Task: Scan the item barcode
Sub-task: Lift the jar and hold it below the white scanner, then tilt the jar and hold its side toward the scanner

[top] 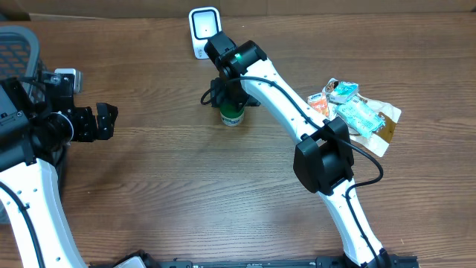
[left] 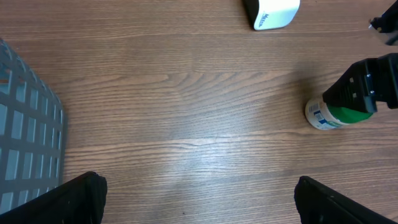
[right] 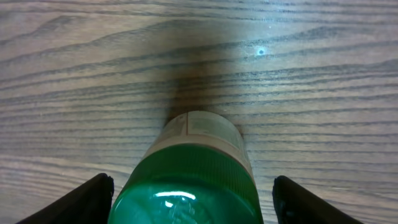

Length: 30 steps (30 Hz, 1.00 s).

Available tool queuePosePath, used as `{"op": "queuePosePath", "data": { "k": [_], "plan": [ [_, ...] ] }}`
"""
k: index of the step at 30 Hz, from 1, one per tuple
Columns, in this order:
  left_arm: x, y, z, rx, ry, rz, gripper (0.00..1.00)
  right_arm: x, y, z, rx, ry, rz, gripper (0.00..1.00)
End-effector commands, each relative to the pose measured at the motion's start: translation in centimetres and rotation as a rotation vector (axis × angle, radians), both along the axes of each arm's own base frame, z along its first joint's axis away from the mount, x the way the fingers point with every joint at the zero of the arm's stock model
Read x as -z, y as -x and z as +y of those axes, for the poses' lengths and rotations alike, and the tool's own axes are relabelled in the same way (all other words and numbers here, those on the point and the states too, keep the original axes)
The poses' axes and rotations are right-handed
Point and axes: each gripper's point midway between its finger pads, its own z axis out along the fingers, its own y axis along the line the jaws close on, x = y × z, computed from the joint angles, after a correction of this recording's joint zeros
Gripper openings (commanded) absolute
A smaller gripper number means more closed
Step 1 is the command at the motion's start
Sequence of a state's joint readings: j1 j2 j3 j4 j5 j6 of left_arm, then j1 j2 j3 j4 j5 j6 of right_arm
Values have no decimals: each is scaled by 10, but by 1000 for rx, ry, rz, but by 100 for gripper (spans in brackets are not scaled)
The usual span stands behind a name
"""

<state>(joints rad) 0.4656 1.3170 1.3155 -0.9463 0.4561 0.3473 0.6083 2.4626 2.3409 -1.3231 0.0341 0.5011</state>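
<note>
Wood-grain table (top: 171, 193) fills the overhead view. A green-capped bottle (top: 231, 116) stands upright near the scanner (top: 204, 30). It is mostly hidden under the right gripper (top: 227, 95), whose jaws cannot be made out from above. Packets (top: 358, 113) lie to the right. A basket (top: 18, 45) is cut off at the left edge, beside the left gripper (top: 106, 121).

Left wrist view: the left fingers (left: 71, 200) sit wide apart at the bottom corners, holding nothing. The bottle's label is too small to read.

Right wrist view: the right fingers (right: 84, 200) are spread and straddle the cap. A sliver of table shows on the right side, and contact on the left is unclear.
</note>
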Motion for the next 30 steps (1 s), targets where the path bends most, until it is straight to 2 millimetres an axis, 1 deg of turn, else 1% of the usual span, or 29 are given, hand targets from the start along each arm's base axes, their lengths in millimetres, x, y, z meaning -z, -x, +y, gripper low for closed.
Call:
{"op": "queuePosePath", "data": {
  "k": [1, 2, 5, 7, 10, 14, 17, 19, 21, 23, 27, 30],
  "plan": [
    [0, 0, 1, 3, -2, -3, 100, 9, -1, -6, 95, 10, 12, 74],
    [0, 0, 2, 3, -2, -2, 100, 10, -1, -7, 113, 10, 15, 74],
    [0, 0, 1, 3, -2, -3, 100, 10, -2, -8, 134, 7, 13, 67],
    [0, -1, 1, 3, -2, -3, 100, 10, -3, -8, 135, 9, 9, 61],
    [0, 0, 1, 3, -2, -3, 100, 10, -2, -9, 134, 13, 13, 56],
    [0, -1, 1, 3, -2, -3, 100, 7, 4, -11, 127, 21, 35, 56],
    [0, -1, 1, 3, -2, -3, 100, 1, 6, -9, 56, 16, 42, 56],
    [0, -1, 1, 3, -2, -3, 99, -8, 10, -4, -4, -5, 54, 57],
    [0, 0, 1, 3, -2, -3, 99, -19, 13, 3, -71, -48, 61, 57],
    [0, -1, 1, 3, -2, -3, 99, -34, 17, 14, -184, -107, 52, 57],
    [0, -1, 1, 3, -2, -3, 99, -73, 33, 41, -556, -261, -7, 56],
    [0, -1, 1, 3, -2, -3, 100, -98, 51, 52, -824, -354, -59, 56]
  ]
}}
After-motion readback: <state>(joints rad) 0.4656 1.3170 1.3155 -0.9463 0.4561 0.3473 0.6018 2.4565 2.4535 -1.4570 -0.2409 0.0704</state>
